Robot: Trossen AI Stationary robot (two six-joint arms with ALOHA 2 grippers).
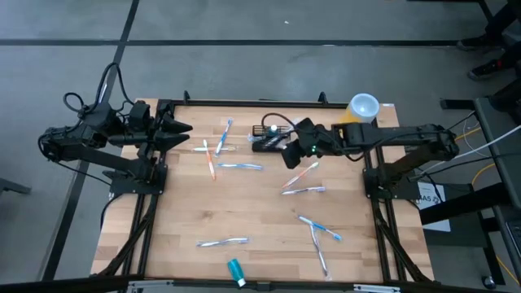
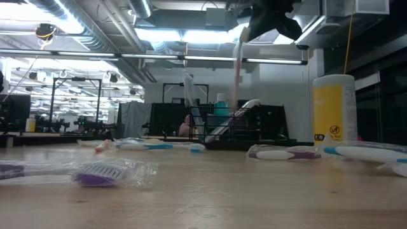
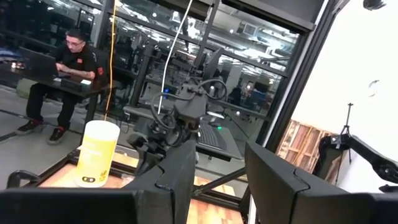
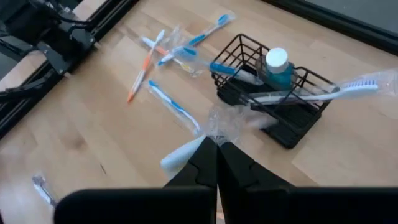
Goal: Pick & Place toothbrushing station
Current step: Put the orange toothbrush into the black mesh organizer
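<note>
Caddy [image 1: 267,140] first: in the high view you find it at about 12 o'clock on the table [image 1: 260,213], near the far edge, with the right gripper [image 1: 291,155] just beside it at its 4 o'clock. The left gripper [image 1: 181,133] waits at 10 o'clock, over the far left edge. Loose brushes lie scattered from the centre down to 5 o'clock, and a yellow canister [image 1: 363,107] stands at 1 o'clock.

In the low view, you see the right gripper [image 2: 272,19] up at 12 o'clock, a wrapped brush [image 2: 238,60] hanging straight down from it, well above the wood and near the caddy [image 2: 238,127] behind.

The left wrist view shows you that arm's fingers [image 3: 180,171] parted with nothing between them, pointing across at the other arm and the canister [image 3: 96,152].

The right wrist view gives you the grip: the fingers [image 4: 214,163] are pinched together on the brush's crinkled wrapper [image 4: 217,127]. The caddy [image 4: 273,93] already holds a teal bottle and at least two brushes.

You look to be mid-carry. The next move, as I judge it, calls for shifting the brush over the caddy's open top, lowering it clear of the wire rim, then releasing. Watch the hanging end; it may catch the rim or the brush sticking out.
</note>
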